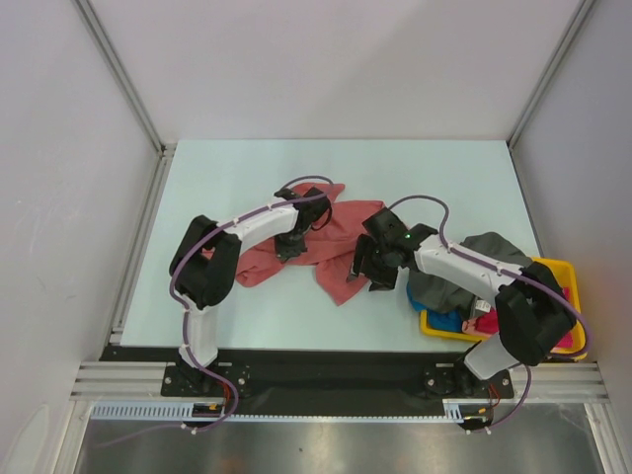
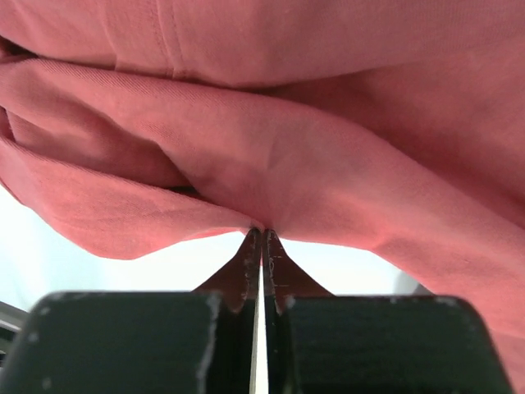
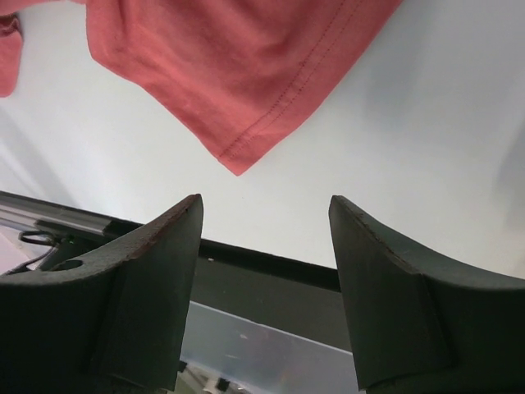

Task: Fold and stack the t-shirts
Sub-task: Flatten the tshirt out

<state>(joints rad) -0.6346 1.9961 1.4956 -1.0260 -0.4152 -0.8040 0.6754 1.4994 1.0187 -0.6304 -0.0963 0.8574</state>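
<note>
A salmon-red t-shirt lies crumpled on the middle of the table. My left gripper sits on its left part. In the left wrist view that gripper is shut, pinching a fold of the salmon-red t-shirt at its fingertips. My right gripper hangs over the shirt's right hem. Its jaws stand open with nothing between them, and a hemmed corner of the t-shirt lies just beyond the tips. More t-shirts sit at the right: a dark grey one, a bright blue one and a magenta-pink one.
A yellow tray at the table's right front corner holds the other shirts, with the grey one spilling over its left side. A dark rail marks the table's near edge. White walls and aluminium posts enclose the table.
</note>
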